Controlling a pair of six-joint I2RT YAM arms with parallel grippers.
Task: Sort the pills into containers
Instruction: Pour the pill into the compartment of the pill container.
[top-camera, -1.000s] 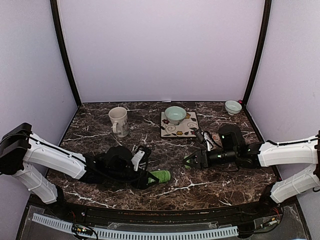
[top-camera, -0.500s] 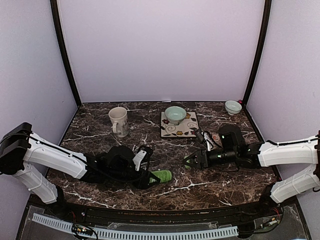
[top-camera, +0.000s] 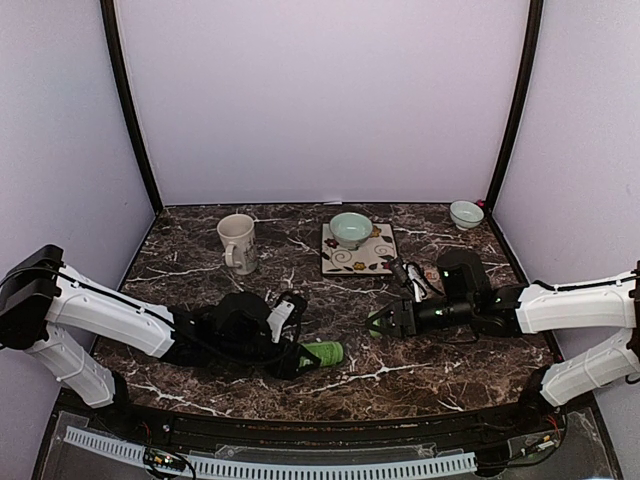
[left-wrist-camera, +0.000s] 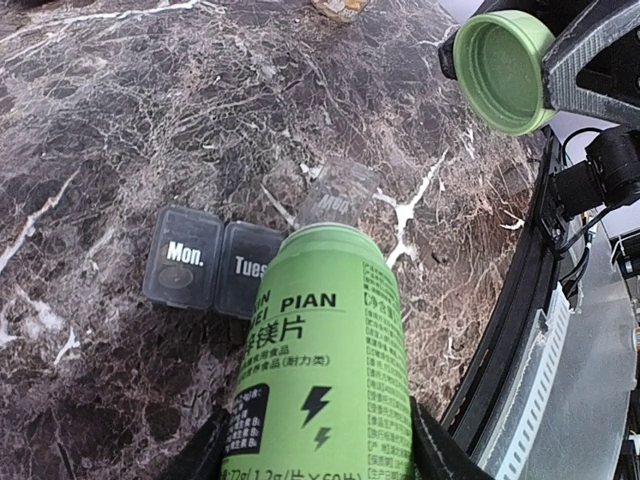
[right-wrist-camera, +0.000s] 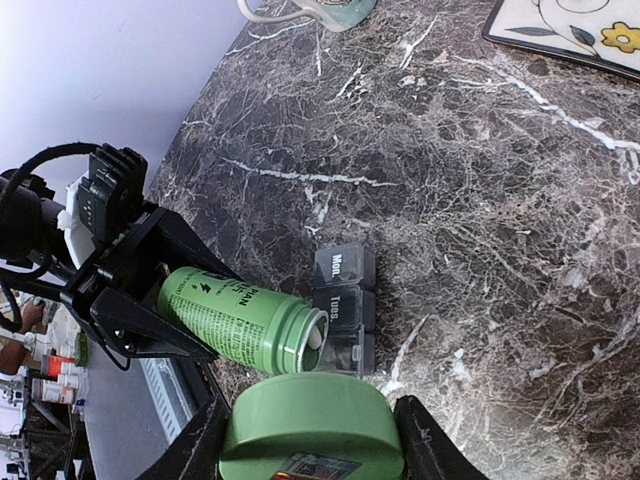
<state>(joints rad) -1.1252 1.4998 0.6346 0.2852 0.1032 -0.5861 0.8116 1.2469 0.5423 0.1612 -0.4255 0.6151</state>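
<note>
The containers, a dark grey plastic strip of lidded compartments, lie on the brown marble table, just under the mouth of a green plastic bottle. The left gripper pinches that bottle tilted. The right gripper pinches a green round cap.

Looks down along a green plastic bottle printed with black lettering and lightning bolts, clamped at the bottom edge between the black fingers of the left gripper. Ends in a green neck that overlaps a dark grey plastic strip of joined square lidded compartments, flat on the dark brown white-veined marble table. Shows lids marked "Mon." and "Tues"; hides the rest behind the bottle. Upper right: round green screw cap, hollow side facing the camera, pinched in the right gripper.
</note>
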